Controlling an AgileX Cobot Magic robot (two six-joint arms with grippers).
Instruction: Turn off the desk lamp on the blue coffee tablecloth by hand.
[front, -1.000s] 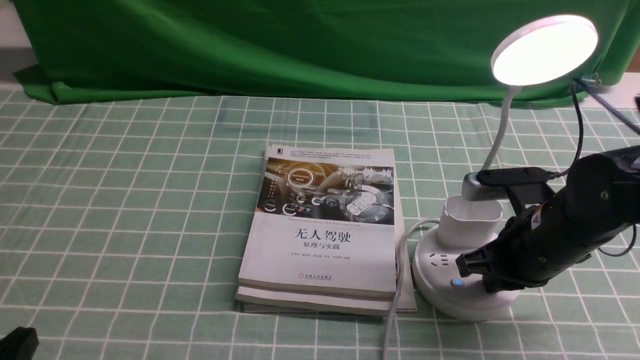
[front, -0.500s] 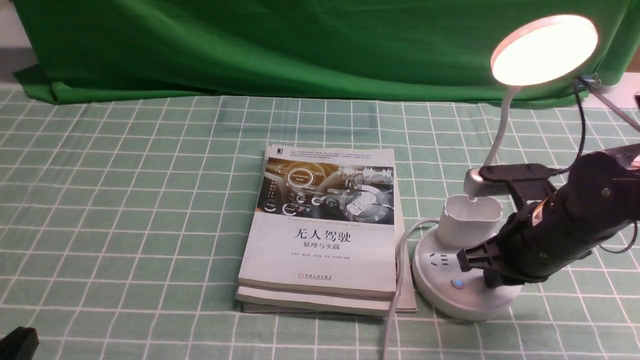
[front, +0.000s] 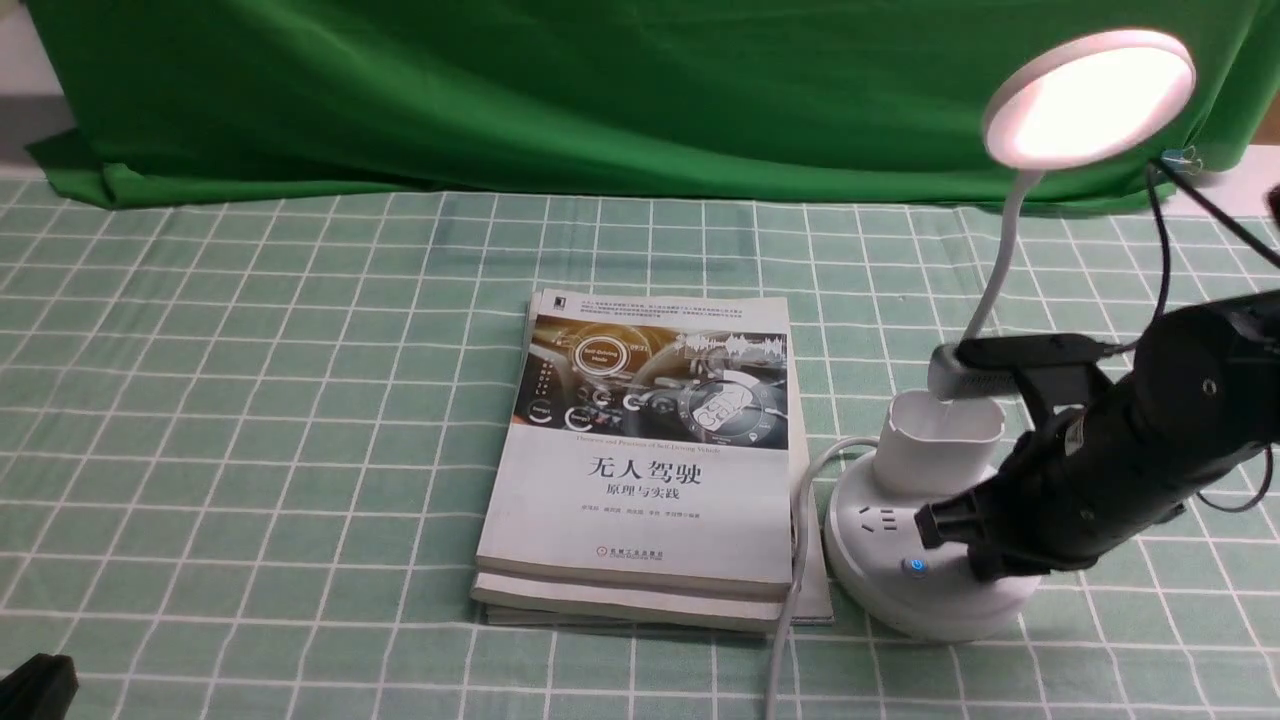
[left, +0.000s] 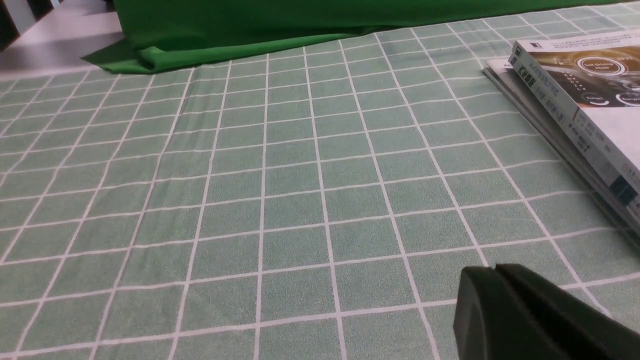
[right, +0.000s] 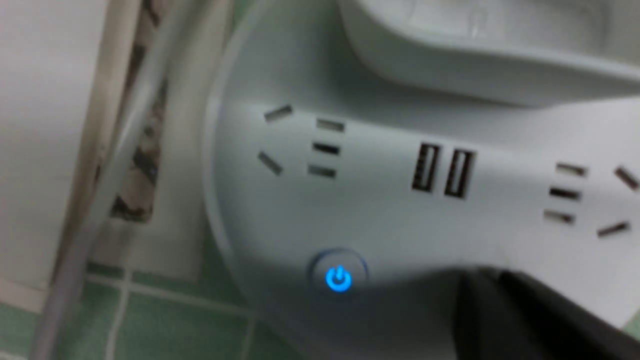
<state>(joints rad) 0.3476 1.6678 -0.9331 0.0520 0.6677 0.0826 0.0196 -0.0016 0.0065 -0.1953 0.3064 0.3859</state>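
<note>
The white desk lamp (front: 875, 535) stands at the right on the pale green grid tablecloth (front: 250, 400). Its disc head (front: 1090, 100) glows a soft pinkish white. My right gripper (front: 925, 525) is shut, with its tip down on the round base just right of the blue-lit power button (front: 915, 567). In the right wrist view the shut gripper (right: 480, 280) sits beside that button (right: 339, 278), below the sockets. My left gripper (left: 495, 272) is shut, holds nothing, and is held well above the cloth at the near left corner (front: 35, 685).
A stack of books (front: 650, 470) lies just left of the lamp base. The lamp's white cable (front: 795, 560) runs between them toward the front edge. A dark green backdrop cloth (front: 500, 90) hangs along the far side.
The lamp head's light went from bright white to warm, then to a dimmer pinkish glow. My right gripper lifted slightly and came back down on the base.
</note>
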